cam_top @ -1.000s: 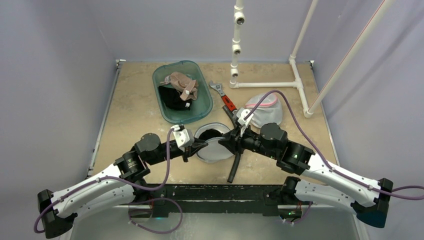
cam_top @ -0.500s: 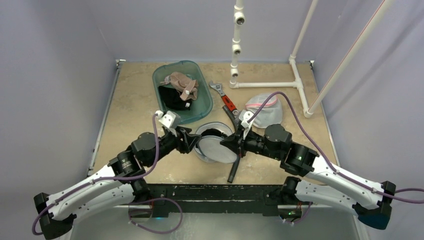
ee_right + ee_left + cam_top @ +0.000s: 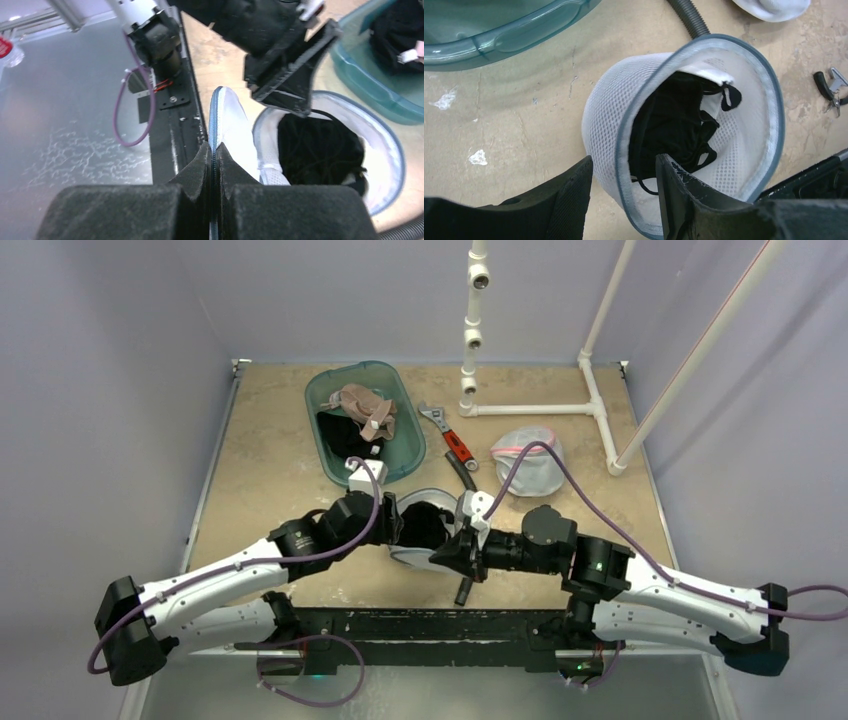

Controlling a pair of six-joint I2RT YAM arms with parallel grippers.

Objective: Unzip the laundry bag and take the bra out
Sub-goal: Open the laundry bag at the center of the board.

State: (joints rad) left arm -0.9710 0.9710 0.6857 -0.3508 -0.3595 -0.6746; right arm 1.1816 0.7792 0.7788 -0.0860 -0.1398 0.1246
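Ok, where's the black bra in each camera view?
Top external: black bra at centre, inside the open white mesh laundry bag.
Left wrist: bra at centre, in the bag's mouth.
Right wrist: bra right of centre, inside the bag.
Shared landmark: teal plastic tub, upper middle, top left, top right.

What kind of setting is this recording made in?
Probably a lab test cell, not a home: a tan table boxed in by plain walls, a white pipe frame at the back, and mixed props such as a wrench and a laundry bag.
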